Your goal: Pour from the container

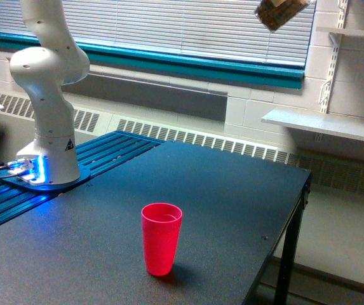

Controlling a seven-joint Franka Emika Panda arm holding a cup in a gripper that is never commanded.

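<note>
Clear container (280, 13) tilted at top edge, high above upright red cup (161, 238), gripper unseen

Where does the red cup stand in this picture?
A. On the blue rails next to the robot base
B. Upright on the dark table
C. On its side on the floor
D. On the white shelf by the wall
B: the red cup stands upright, mouth up, on the dark table, away from the robot base.

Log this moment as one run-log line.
stage: pre-pour | container: tilted, brown contents, top edge of exterior view, high above table | red cup: upright on table | gripper: out of frame
</note>
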